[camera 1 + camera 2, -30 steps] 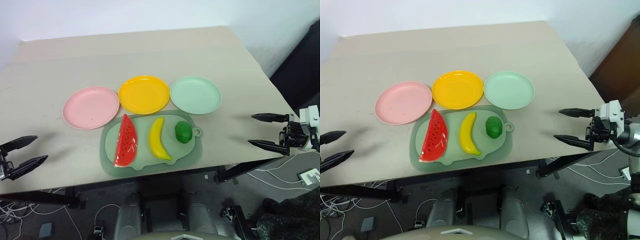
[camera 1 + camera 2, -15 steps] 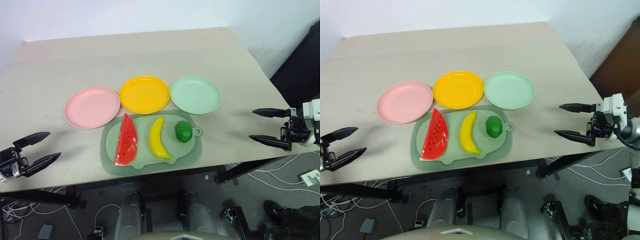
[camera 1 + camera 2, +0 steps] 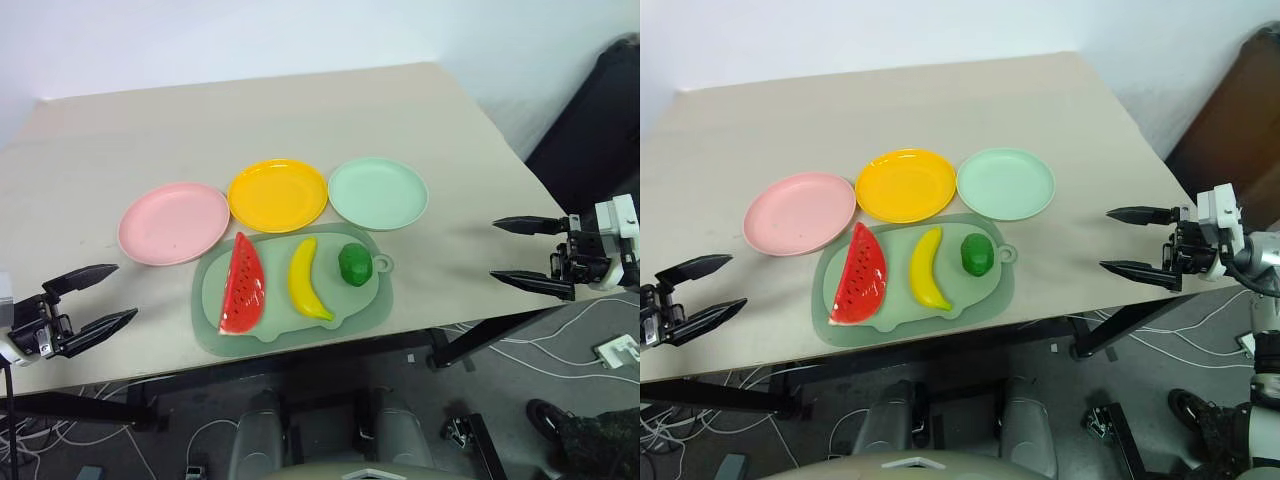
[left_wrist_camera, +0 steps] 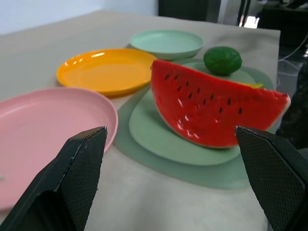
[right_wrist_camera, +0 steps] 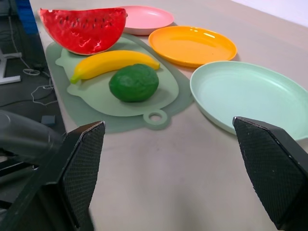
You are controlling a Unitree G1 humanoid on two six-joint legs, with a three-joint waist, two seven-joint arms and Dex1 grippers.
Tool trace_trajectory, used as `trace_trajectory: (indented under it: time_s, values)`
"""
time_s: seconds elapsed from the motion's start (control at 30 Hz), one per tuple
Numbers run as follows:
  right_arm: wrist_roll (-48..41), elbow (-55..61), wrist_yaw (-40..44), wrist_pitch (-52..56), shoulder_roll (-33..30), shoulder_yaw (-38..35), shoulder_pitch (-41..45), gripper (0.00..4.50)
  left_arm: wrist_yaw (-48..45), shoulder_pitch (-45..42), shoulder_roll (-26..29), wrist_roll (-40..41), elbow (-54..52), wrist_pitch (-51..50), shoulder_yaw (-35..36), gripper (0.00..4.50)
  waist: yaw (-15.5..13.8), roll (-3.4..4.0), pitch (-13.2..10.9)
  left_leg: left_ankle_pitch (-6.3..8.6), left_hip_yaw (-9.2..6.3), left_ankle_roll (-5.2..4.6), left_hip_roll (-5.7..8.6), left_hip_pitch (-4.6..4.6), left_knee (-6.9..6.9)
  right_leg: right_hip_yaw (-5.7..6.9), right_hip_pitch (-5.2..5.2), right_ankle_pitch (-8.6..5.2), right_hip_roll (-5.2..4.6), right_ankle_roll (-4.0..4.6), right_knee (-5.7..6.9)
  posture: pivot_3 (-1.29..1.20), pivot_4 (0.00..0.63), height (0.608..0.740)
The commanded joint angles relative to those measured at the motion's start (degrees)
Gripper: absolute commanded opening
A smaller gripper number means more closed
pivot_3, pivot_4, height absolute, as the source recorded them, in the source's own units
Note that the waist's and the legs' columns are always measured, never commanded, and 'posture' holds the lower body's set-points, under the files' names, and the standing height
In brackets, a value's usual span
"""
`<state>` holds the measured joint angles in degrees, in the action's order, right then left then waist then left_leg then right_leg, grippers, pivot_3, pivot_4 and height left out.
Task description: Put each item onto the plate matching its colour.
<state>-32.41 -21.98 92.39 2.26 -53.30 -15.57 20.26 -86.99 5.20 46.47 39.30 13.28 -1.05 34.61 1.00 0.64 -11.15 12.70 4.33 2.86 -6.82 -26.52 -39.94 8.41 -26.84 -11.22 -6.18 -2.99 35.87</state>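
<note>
A beige tabletop (image 3: 300, 110) stands before a pale wall, carrying three round plates in a row — pink plate (image 3: 173, 222), yellow plate (image 3: 278, 195) and mint green plate (image 3: 378, 193) — with a pale green pig-shaped board (image 3: 290, 322) just in front of them. On the board lie the watermelon wedge (image 3: 243, 288), the banana (image 3: 305, 281) and the small dark green fruit (image 3: 355, 264), side by side and none on a plate. The left pincer (image 3: 93, 300) hovers at the tabletop's near left edge and the right pincer (image 3: 520, 254) at its right edge — both with fingers spread apart, holding nothing, well apart from the items.
</note>
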Motion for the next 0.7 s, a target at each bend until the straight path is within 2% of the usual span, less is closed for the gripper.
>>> trace_trajectory:
  time_s: [0.03, 0.07, 0.1, 0.13, 0.23, 0.47, 0.7]
  values:
    - [-1.35, 3.19, 0.07, 1.41, -1.25, -1.44, -0.27, 4.50, 0.12, 0.11, -0.20, 1.24, -2.80, -0.32, 0.23, 4.47, 0.01, 0.48, 0.44, 0.00, -0.15, -0.08, -0.92, -0.80, 0.20, 0.10, 0.55, 1.07, 0.85, 0.07, -1.51, 0.00, 0.150, 0.677]
    - [-1.30, 3.59, 0.02, 1.72, -1.12, -1.52, -0.27, 4.50, 0.00, 0.27, -0.39, 1.26, -3.15, -0.37, 0.07, 4.47, 0.25, -0.16, 0.53, -0.18, 0.37, -0.38, -0.86, -0.83, 0.51, 0.06, 0.22, 1.06, 0.18, 0.32, -0.14, 0.00, 0.150, 0.677]
    - [-1.38, 3.99, 0.04, 2.29, -1.13, -1.61, -0.35, 4.50, 0.00, 0.54, -0.63, 1.28, -3.62, -0.46, 0.00, 4.47, 0.05, -0.31, 0.50, -0.28, 0.89, -0.54, -0.08, -0.49, 0.49, -0.68, -0.29, -0.18, -0.51, -0.14, 0.97, 0.00, 0.150, 0.677]
    - [-1.58, 4.71, -0.27, 3.32, -1.21, -1.62, -0.58, 4.50, -0.09, 0.81, -0.81, 1.27, -3.96, -0.60, -0.16, 4.47, -0.06, -0.31, 0.50, -0.26, 1.28, -0.51, 0.55, -0.12, 0.42, -0.77, -0.29, -0.57, -0.80, -0.27, 1.35, 0.00, 0.150, 0.677]
    - [-1.32, 7.82, -1.95, 6.52, -1.77, -1.36, -1.88, 4.50, -0.24, 0.93, -1.14, 0.93, -4.08, -0.48, -0.70, 4.47, -0.13, -0.30, 0.50, -0.26, 1.42, -0.49, 0.54, 0.18, 0.58, -0.75, -0.22, -0.53, -0.79, -0.21, 1.21, 0.00, 0.150, 0.677]
    - [-2.05, 16.34, -7.89, 18.45, -2.32, 0.03, -3.26, 4.50, -0.76, 0.27, -1.16, 1.05, -3.72, -1.24, -1.72, 4.47, -0.37, -0.29, 0.51, -0.27, 1.45, -0.49, 0.50, 0.20, 0.59, -0.73, -0.34, -0.48, -0.78, -0.13, 1.22, 0.00, 0.150, 0.677]
    - [-7.33, 30.39, -23.40, 36.00, 2.96, 2.41, -2.49, 4.50, -1.77, -0.91, -0.70, -0.14, -2.00, -0.36, -2.30, 4.47, -0.35, -0.30, 0.51, -0.27, 1.46, -0.49, 0.40, 0.19, 0.64, -0.74, -0.32, -0.40, -0.68, -0.02, 1.23, 0.00, 0.150, 0.677]
